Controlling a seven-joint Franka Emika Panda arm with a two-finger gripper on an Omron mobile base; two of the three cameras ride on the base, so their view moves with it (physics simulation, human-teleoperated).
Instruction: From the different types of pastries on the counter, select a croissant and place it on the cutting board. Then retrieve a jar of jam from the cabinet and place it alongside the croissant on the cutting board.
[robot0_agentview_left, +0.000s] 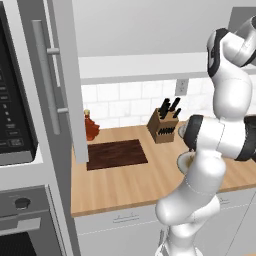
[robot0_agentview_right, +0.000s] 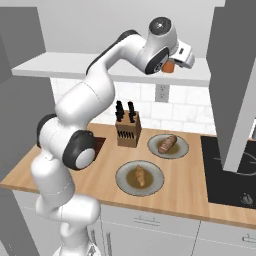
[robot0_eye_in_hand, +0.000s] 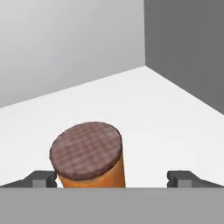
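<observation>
1. One long light-wood butcher-block desk (robot0_agentview_right: 180, 192) carries every item below the pale grey wall cabinet (robot0_agentview_right: 235, 85).
2. Flat dark-brown rectangular wooden cutting board (robot0_agentview_left: 116, 154) lies bare on the desk, beside a reddish-brown bottle (robot0_agentview_left: 90, 127).
3. Two round pale plates (robot0_agentview_right: 155, 179) each hold one pastry; the golden-tan lumpy croissant (robot0_agentview_right: 140, 176) occupies the nearer plate.
4. Small orange-amber jar of jam (robot0_eye_in_hand: 89, 156) stands upright on the white cabinet shelf (robot0_eye_in_hand: 144, 109).
5. Jaws of the gripper (robot0_eye_in_hand: 112, 179) are spread wide, either side of the jar, not pinching it.

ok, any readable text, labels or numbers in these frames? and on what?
None can be read.
Oven control panel: pale marks, too small and blurred.
Jar of jam: checked lid, no label visible.
Knife block: no lettering.
Bottle: no legible label.
</observation>
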